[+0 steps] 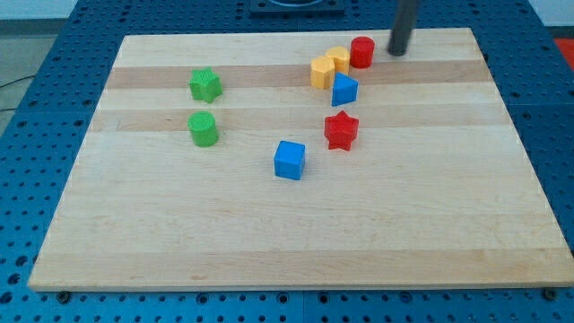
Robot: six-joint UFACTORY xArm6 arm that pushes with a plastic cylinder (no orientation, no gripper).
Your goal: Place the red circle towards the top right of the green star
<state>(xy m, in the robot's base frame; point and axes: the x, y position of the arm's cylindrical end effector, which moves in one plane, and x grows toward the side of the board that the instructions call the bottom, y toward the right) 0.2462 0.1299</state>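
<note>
The red circle [361, 51] stands near the board's top edge, right of centre. It touches a yellow block [338, 60]. The green star [205, 85] lies far to its left, in the upper left part of the board. My tip [395, 51] is on the board just right of the red circle, a small gap apart from it. The dark rod rises out of the view's top.
A second yellow block [322, 72] and a blue block [344, 90] cluster below the red circle. A red star [341, 130] and a blue cube [290, 160] lie lower. A green circle [204, 129] sits below the green star. The wooden board [287, 242] rests on a blue pegboard.
</note>
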